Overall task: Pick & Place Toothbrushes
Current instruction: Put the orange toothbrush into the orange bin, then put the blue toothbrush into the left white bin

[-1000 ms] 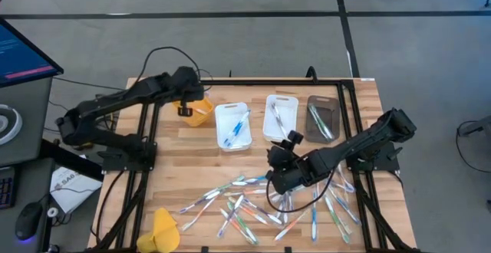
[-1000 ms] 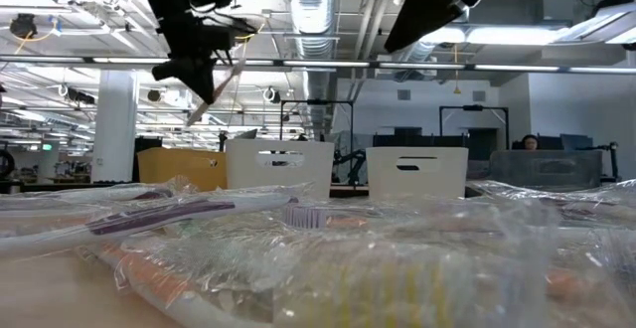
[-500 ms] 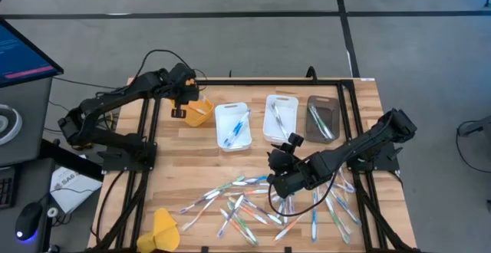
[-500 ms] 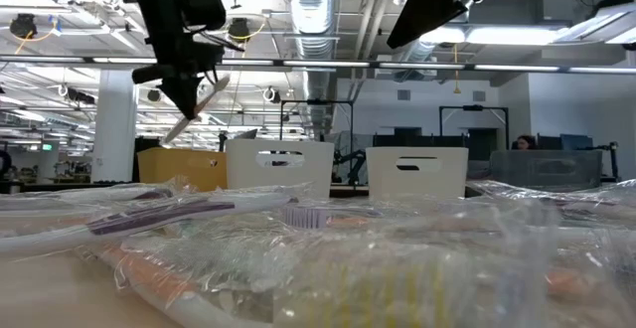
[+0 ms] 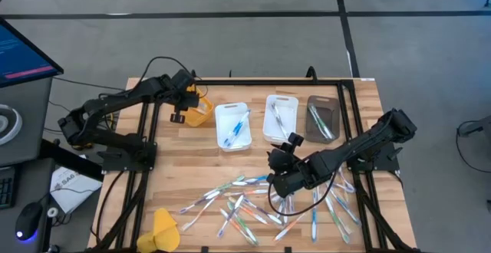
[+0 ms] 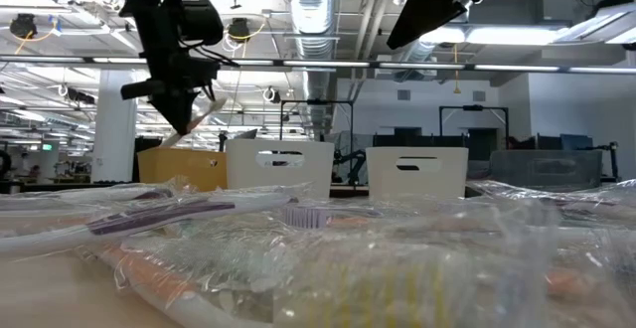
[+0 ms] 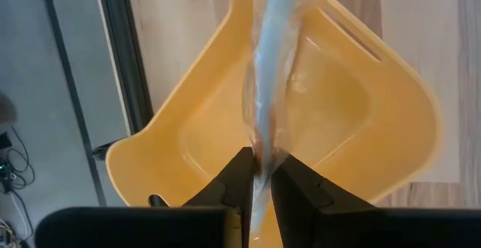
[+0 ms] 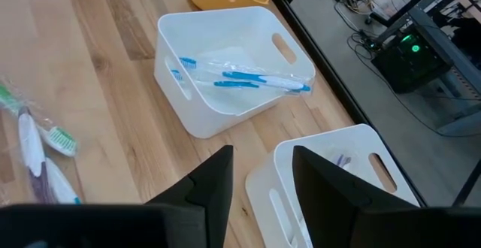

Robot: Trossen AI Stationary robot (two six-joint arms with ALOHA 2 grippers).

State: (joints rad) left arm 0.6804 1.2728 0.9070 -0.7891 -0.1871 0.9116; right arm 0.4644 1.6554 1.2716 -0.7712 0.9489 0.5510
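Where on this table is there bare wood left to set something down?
Bare wood lies between the bins, yellow bin through dark bin, and the toothbrush pile, mostly left of the right gripper. The front centre and right are crowded with toothbrushes.

The left arm reaches toward the far left of the bench, its left end effector (image 7: 259,179) pointing down, fingers nearly closed, pinching a wrapped toothbrush (image 7: 272,75). The right arm stretches toward the middle, well above the table; the right end effector (image 8: 260,174) has fingers parted, empty.
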